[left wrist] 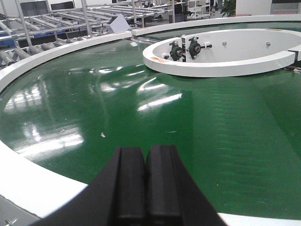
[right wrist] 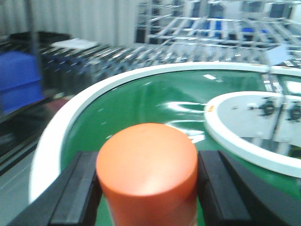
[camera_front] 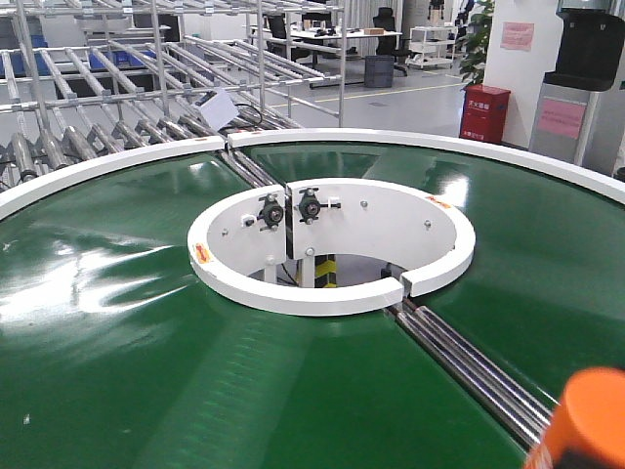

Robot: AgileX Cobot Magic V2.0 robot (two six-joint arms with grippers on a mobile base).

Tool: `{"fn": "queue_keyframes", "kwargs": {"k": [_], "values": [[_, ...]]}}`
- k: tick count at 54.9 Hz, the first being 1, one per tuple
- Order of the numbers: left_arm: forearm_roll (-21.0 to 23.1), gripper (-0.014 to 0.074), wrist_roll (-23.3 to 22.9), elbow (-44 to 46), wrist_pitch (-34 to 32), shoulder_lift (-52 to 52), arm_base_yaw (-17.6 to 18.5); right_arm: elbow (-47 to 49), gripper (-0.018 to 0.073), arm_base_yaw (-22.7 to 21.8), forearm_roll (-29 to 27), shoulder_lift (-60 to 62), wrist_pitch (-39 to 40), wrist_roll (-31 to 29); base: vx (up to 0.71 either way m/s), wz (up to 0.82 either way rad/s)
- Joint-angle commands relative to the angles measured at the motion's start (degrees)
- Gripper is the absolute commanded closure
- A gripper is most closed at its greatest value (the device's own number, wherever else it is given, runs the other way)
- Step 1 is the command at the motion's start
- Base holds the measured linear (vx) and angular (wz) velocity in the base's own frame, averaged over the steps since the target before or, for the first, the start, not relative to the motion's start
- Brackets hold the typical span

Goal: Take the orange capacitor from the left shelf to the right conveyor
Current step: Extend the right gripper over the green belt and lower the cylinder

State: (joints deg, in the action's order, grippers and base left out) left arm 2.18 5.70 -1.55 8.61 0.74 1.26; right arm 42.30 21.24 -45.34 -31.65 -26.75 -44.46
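Observation:
The orange capacitor (right wrist: 147, 167) fills the bottom of the right wrist view, rounded top toward the camera, clamped between the black fingers (right wrist: 77, 188) of my right gripper (right wrist: 149, 188). In the front view its orange top (camera_front: 591, 415) shows at the bottom right corner, over the right conveyor (camera_front: 146, 322), a round green turntable with a white rim and white ring hub (camera_front: 332, 244). My left gripper (left wrist: 146, 181) is shut with nothing in it, hovering at the near white rim (left wrist: 28, 181) of the green belt. The left shelf is in view.
Bare steel roller racks (camera_front: 107, 107) stand behind the turntable at the left. Steel rollers (camera_front: 479, 371) cross the belt in a seam from hub to rim. A red box (camera_front: 485, 112) stands on the floor at the far right. Blue bins (right wrist: 19, 80) sit left of the turntable.

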Motion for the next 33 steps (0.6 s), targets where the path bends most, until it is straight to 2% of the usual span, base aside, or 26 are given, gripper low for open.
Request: {"fn": "queue_keyframes", "kwargs": {"k": [1,11,22,28,33], "values": [[0.2,0.0602,-0.1,-1.9,-4.7,0.7,0.3,1.6,0.0232,0.0,-0.1,-4.0,10.7,0.8,0.00,0.00],[0.2,0.0602,-0.1,-1.9,-4.7,0.7,0.3,1.6,0.0232,0.0,-0.6,-12.3,18.2,-0.3,0.00,0.00],[0.2,0.0602,-0.1,-1.9,-4.7,0.7,0.3,1.8,0.0232,0.0,-2.0,-22.0,20.1,-5.9,0.00,0.00],[0.2,0.0602,-0.1,-1.9,-4.7,0.7,0.3,1.8,0.0232,0.0,-4.9,-27.0,18.6,-9.8,0.00,0.00],[0.2,0.0602,-0.1,-1.9,-4.7,0.7,0.3,1.8,0.0232,0.0,-10.5,-30.5,18.5,-15.1,0.00,0.00]]}}
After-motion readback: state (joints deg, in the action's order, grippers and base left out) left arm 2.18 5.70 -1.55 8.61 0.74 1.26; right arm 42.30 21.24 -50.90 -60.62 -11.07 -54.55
